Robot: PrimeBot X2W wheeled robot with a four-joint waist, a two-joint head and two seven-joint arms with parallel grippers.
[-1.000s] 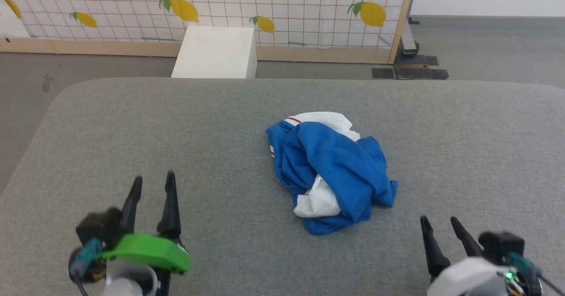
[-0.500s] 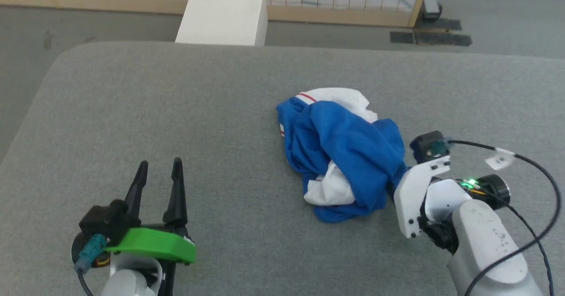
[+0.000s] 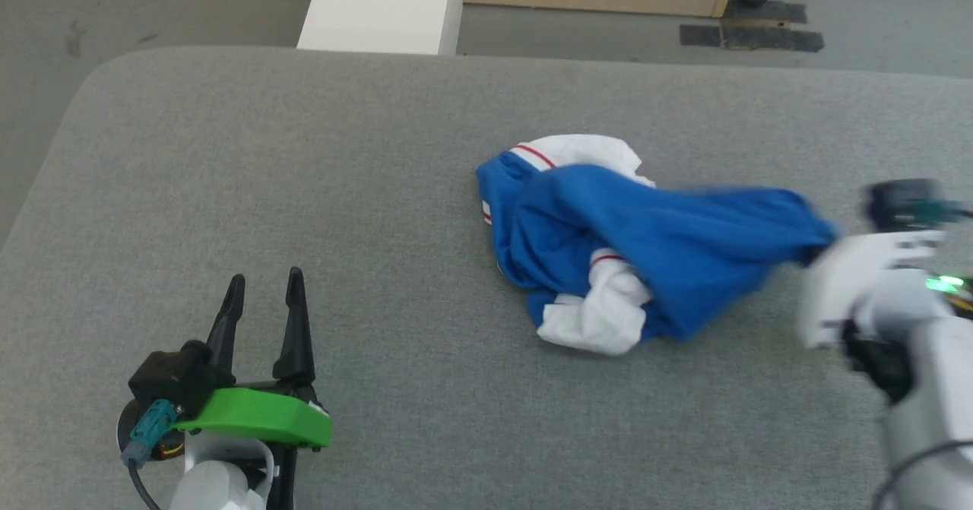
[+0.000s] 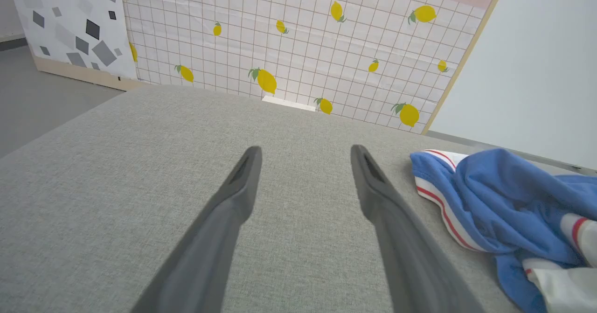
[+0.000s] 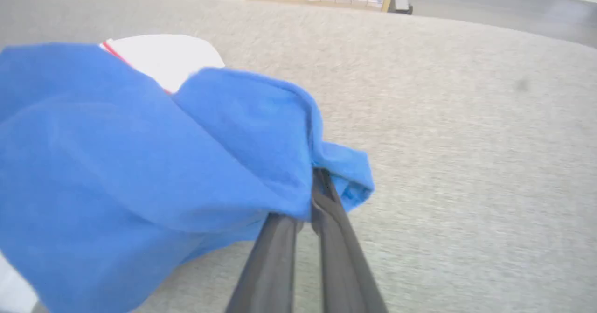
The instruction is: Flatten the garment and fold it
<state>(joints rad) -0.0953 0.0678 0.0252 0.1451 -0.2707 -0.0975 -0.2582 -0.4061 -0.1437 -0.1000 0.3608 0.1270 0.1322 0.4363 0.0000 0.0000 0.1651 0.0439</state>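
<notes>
Pinching the garment (image 5: 140, 163), right claw (image 5: 318, 187): sharp at wrist, blurred overhead.

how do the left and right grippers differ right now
The left gripper stands open and empty; the right gripper is shut on a blue fold of the garment. The left gripper sits apart from the garment, over bare grey surface; the right gripper is at its right edge. Both have long dark fingers.

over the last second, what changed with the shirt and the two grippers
The right gripper came in from the lower right, shut on a blue edge of the garment and pulled it out to the robot's right, stretching the heap. The left gripper stayed open at the lower left, apart from the garment.
</notes>
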